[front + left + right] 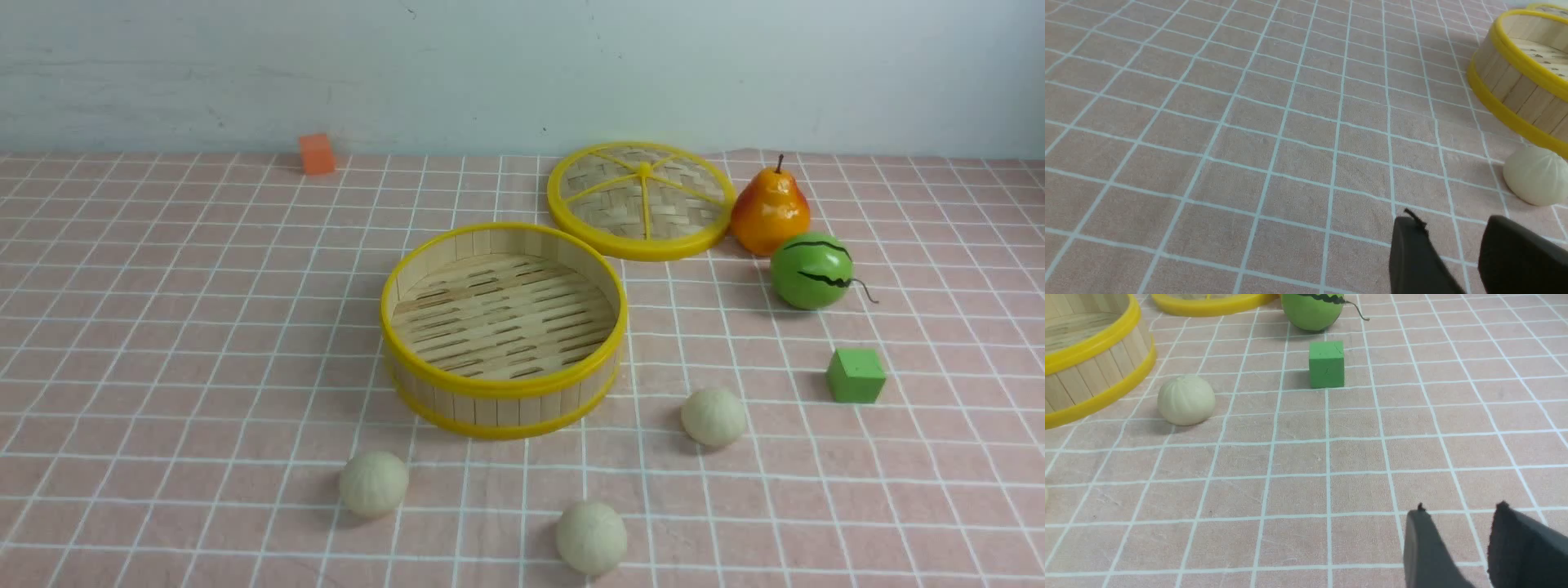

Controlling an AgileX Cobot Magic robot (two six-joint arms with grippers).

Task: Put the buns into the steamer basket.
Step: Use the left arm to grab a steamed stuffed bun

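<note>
Plainly, the front view shows one steamer basket (498,404) standing upright near the middle of the table (163,327), its slatted floor bare. Three buns lie outside it on the checked cloth: one (373,483) toward the near left, one (591,537) nearest the camera, and one (713,416) off the basket's right side. None touches the basket or another bun. Behind the basket to the right lies one flat lid (641,204). One pear (769,214) stands just beside the lid, and one green melon toy (811,271) sits in front of the pear. One green cube (856,376) sits nearer still, apart from the rest. One orange block (317,153) rests far back on the left by the wall. Neither arm appears in this view.

In the left wrist view, the left tool (1453,232) hangs over bare cloth, its two dark fingers (1412,257) spread with nothing between them. One bun (1535,175) lies just beside the basket's lower yellow rim, clear of the tool.

In the right wrist view, the right tool (1459,514) is likewise spread and empty above the cloth. One bun (1186,399) lies near the basket wall, well apart from the tool. The one green cube, the melon toy and a part of the lid's rim show beyond it.
</note>
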